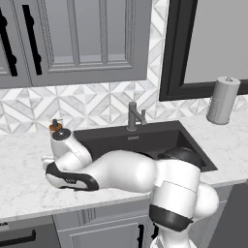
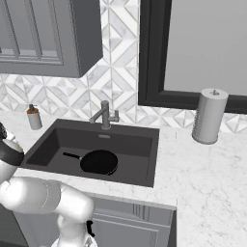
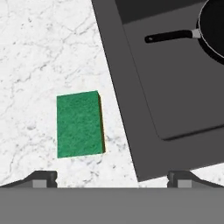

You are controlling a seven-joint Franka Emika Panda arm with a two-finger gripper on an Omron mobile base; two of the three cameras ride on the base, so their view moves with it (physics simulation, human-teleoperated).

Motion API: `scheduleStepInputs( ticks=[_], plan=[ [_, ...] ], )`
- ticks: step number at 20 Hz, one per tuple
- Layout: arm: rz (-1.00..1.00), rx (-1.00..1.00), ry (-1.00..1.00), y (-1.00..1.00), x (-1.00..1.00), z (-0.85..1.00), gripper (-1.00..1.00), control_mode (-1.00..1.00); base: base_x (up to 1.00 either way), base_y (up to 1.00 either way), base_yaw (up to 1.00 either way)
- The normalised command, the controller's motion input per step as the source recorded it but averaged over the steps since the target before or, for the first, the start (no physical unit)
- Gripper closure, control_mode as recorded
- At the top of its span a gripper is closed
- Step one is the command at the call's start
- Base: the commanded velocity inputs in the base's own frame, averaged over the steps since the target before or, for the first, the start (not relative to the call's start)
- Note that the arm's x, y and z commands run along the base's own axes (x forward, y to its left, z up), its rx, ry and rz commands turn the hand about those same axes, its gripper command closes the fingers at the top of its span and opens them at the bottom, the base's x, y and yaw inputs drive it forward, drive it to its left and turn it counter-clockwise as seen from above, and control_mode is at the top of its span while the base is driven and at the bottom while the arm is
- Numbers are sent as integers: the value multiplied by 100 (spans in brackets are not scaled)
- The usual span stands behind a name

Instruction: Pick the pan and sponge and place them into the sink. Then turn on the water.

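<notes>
Hand view: with pan (image 3: 214,26) in sink (image 3: 175,87), our wide-open, empty gripper (image 3: 112,178) must descend onto sponge (image 3: 79,124).

A white marble counter (image 2: 193,169) carries a green sponge (image 3: 80,124) lying flat beside the sink (image 2: 144,157), a soap bottle (image 2: 33,117) and a grey canister (image 2: 209,116).

The green sponge (image 3: 80,124) lies flat on the marble counter (image 3: 39,52) beside the sink (image 3: 175,96), which holds the pan (image 3: 212,28).
</notes>
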Motion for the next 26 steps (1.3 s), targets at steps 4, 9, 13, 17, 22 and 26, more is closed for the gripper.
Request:
scheduleStepInputs(
  ticks=[4, 9, 13, 17, 22, 26],
  plan=[
    [2, 0, 0, 20, 28, -33, -100, -100, 0, 0, 0],
    [2, 0, 0, 14, 28, -30, -100, -100, 0, 0, 0],
    [2, 0, 0, 22, 27, -29, -100, -100, 0, 0, 0],
    [0, 0, 0, 24, 17, -25, -100, -100, 0, 0, 0],
    [1, 0, 0, 20, 17, -29, -100, -100, 0, 0, 0],
    [3, 0, 0, 6, 12, -48, -100, -100, 0, 0, 0]
  ],
)
